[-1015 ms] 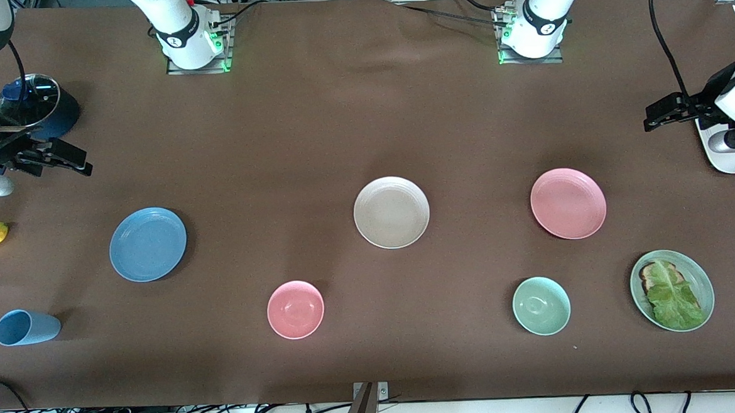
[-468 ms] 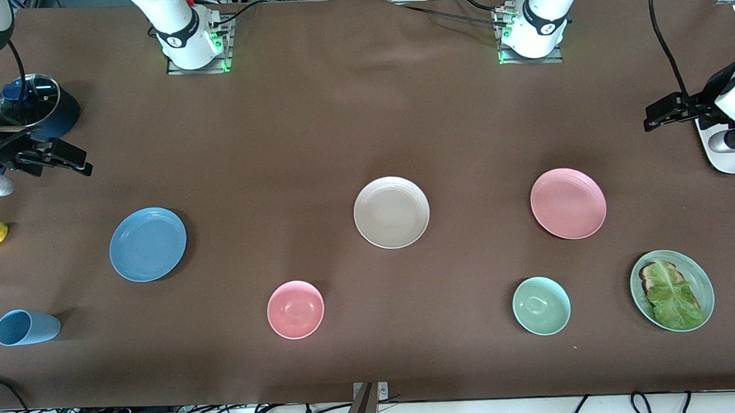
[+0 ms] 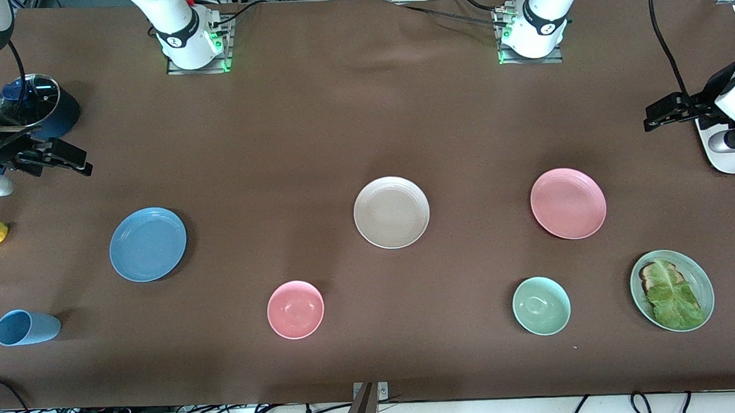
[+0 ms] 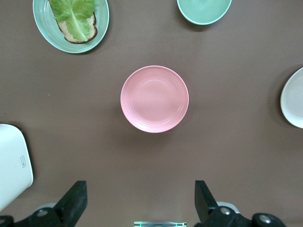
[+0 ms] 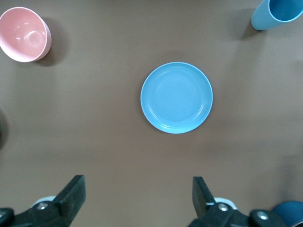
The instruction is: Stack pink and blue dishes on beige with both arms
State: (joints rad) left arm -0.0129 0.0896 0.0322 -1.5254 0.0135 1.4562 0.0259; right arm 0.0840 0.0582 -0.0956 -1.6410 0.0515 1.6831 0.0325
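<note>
A: Front view: the flat cream-beige plate (image 3: pixel 391 212) is sitting at centre frame, the sky-blue ridged plate (image 3: pixel 148 244) at mid-left, the pale pink ridged plate (image 3: pixel 568 203) at mid-right. Nothing is stacked yet.

B: Both arms are waiting high up. The left gripper (image 4: pixel 140 203) is hanging over the pink plate, the right gripper (image 5: pixel 138 201) over the blue one, jaws spread wide and empty. Next, I'd say, each needs to descend onto a rim.

A: The small pink bowl (image 3: pixel 295 309) and mint-green bowl (image 3: pixel 541 305) are lying lower in frame, clear of the way.

Matt brown cloth table cover (image 3: pixel 338 126), smooth faintly ridged pink plate (image 3: pixel 568 203), blue plate (image 3: pixel 148 244), beige plate (image 3: pixel 391 212), glossy pink bowl (image 3: pixel 295 309)
</note>
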